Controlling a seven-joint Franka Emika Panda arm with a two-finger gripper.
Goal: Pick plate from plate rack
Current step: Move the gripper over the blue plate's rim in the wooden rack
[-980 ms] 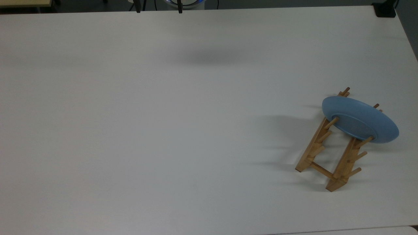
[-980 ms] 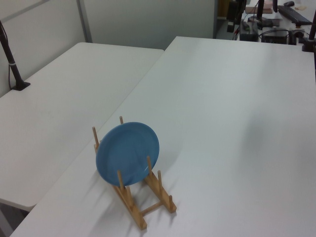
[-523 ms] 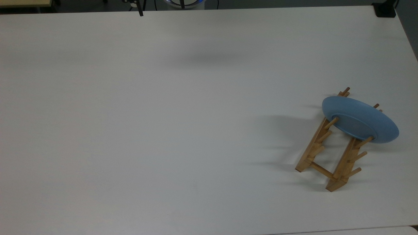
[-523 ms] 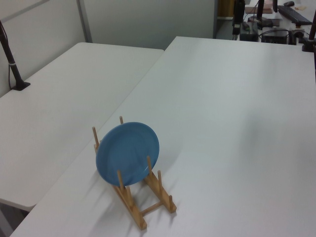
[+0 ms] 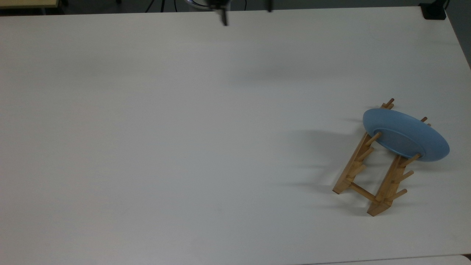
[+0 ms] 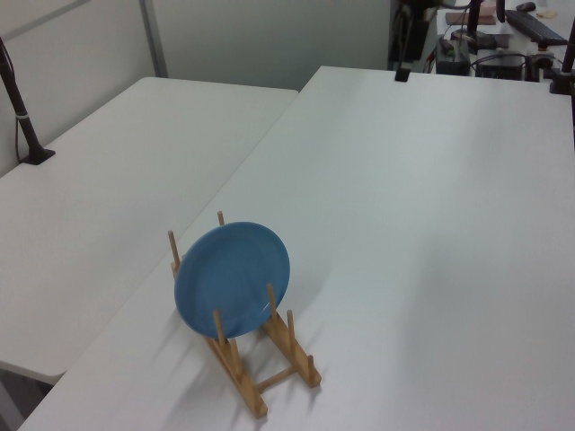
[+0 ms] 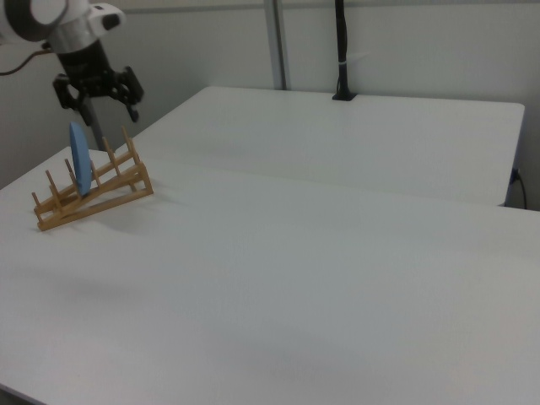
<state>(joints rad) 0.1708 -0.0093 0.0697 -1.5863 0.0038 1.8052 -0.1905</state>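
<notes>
Plate waits in rack, gripper far off

Plate [image 5: 405, 134] is the target, and the gripper [image 5: 245, 11] hangs at the top view's upper edge, fingers [image 5: 224, 17] spread apart and empty. In the right view the gripper [image 7: 103, 105] points down, above the table [image 5: 184, 129]. The plate lies well away toward the top view's lower right, standing on edge and leaning between the pegs near the middle of the rack [image 5: 371, 173]. In the left view its face [image 6: 233, 279] turns toward the camera and the rack [image 6: 260, 359] runs toward the lower right. I judge the reach has barely begun: the fingers must straddle the upper rim, across the plate's thickness
</notes>
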